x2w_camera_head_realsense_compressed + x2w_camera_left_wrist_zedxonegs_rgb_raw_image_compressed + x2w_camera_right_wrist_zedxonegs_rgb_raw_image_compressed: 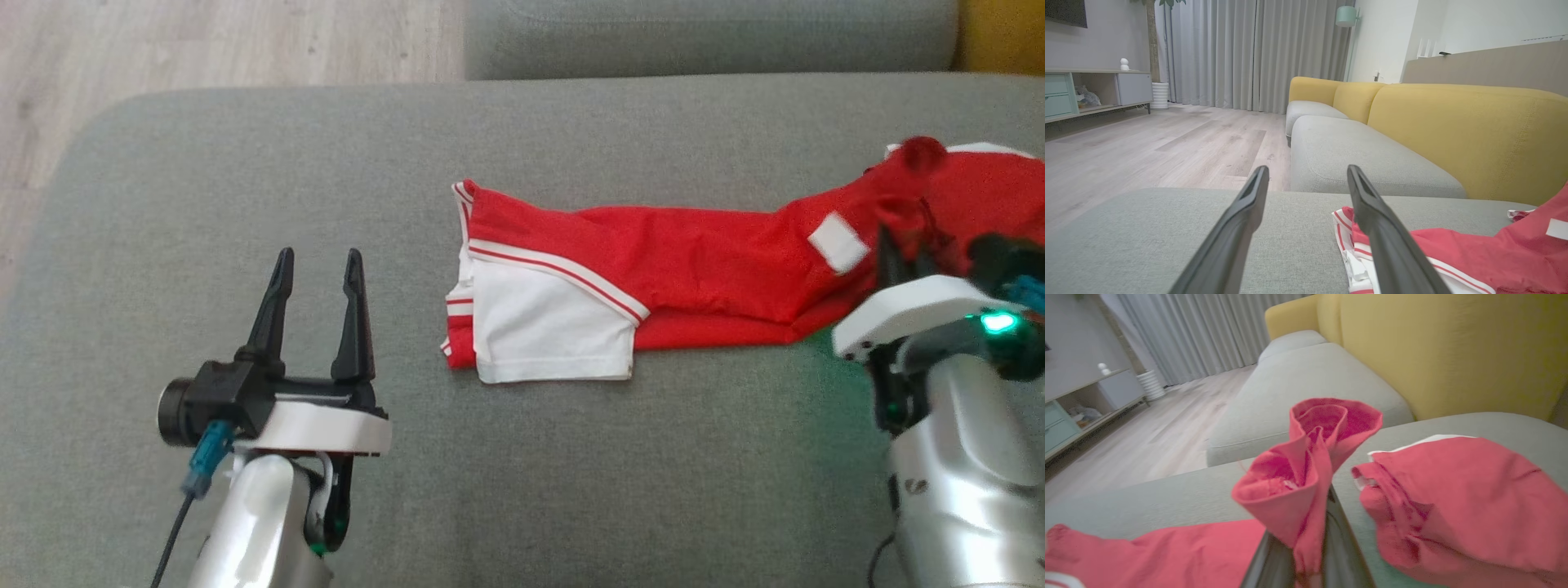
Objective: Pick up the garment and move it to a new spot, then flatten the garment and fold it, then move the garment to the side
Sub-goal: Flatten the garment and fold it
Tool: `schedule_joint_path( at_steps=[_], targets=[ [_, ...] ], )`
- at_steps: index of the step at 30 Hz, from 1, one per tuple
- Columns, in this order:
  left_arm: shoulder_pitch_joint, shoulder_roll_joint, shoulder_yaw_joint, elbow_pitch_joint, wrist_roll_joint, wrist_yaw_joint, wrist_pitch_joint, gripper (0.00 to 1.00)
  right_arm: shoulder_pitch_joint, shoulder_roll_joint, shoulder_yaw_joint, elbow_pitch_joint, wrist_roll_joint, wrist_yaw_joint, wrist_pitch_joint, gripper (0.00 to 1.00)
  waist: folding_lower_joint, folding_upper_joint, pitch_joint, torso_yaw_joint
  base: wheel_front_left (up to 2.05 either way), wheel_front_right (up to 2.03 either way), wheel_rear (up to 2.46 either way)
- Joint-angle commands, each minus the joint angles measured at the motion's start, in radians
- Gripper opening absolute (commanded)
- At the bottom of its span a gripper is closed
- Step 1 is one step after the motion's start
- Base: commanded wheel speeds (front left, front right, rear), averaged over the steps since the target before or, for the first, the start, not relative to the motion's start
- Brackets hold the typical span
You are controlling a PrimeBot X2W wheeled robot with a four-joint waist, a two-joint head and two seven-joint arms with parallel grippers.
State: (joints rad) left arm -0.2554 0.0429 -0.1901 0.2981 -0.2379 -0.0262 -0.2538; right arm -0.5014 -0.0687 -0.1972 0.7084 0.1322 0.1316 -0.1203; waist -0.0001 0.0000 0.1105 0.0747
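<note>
A red knit garment (678, 269) with a white panel, white-striped trim and a small white rectangular patch lies on the broad grey fabric sofa seat (245, 180). It is stretched into a long, creased band. Its long axis runs side to side across the head view. The flat, white-panelled end points to the robot's left and the bunched red end to its right.

The right gripper (904, 255) is at that bunched end, its jaws pressed together on a fold of red cloth that stands up in a curled roll above them.

The left gripper (318, 261) hovers over bare seat just left of the white-panelled end, jaws wide apart and holding nothing.
</note>
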Motion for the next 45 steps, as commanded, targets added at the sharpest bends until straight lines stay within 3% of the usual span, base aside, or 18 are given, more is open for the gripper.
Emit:
schedule_joint_path(
  at_steps=[1,6,12,26,37,38,39,45],
  targets=[
    [-0.006,0.007,0.03,-0.036,0.001,0.005,-0.008,1.0,-0.008,0.015,0.072,-0.059,0.031,-0.001,0.016,0.0,0.0001,0.0,-0.021,0.014,0.0,0.0,0.0],
    [0.002,0.007,0.019,-0.031,0.011,-0.001,-0.008,1.0,0.007,0.018,0.258,-0.096,0.229,-0.001,0.056,0.0,0.0001,0.0,-0.044,0.052,0.0,0.0,0.0],
    [-0.007,0.008,0.007,-0.034,0.029,-0.004,-0.008,1.0,-0.033,0.018,0.458,-0.094,0.369,-0.001,0.057,0.0,0.0001,0.0,-0.028,0.111,0.0,0.0,0.0],
    [-0.064,0.008,-0.055,-0.039,0.005,0.009,-0.008,1.0,-0.16,0.018,0.754,0.103,0.489,-0.001,-0.02,0.0,0.0001,0.0,0.06,0.232,0.0,0.0,0.0],
    [-0.071,0.007,-0.08,-0.034,-0.013,0.028,-0.008,1.0,-0.185,0.018,0.888,0.201,0.569,-0.001,-0.067,0.0,0.0001,0.0,0.07,0.258,0.0,0.0,0.0],
    [-0.071,0.007,-0.08,-0.034,-0.013,0.029,-0.008,1.0,-0.187,0.018,0.902,0.206,0.572,-0.001,-0.069,0.38,0.0001,0.0,0.07,0.257,0.0,0.0,0.0],
    [-0.07,0.007,-0.08,-0.033,-0.014,0.029,-0.008,1.0,-0.187,0.018,0.921,0.199,0.579,-0.001,-0.071,1.0,0.0001,0.0,0.07,0.256,0.0,0.0,0.0],
    [-0.07,0.007,-0.07,-0.027,-0.012,0.031,-0.008,1.0,-0.18,0.018,1.05,0.06,0.702,-0.001,-0.071,1.0,0.0001,0.0,0.057,0.227,0.0,0.0,0.0]
  ],
)
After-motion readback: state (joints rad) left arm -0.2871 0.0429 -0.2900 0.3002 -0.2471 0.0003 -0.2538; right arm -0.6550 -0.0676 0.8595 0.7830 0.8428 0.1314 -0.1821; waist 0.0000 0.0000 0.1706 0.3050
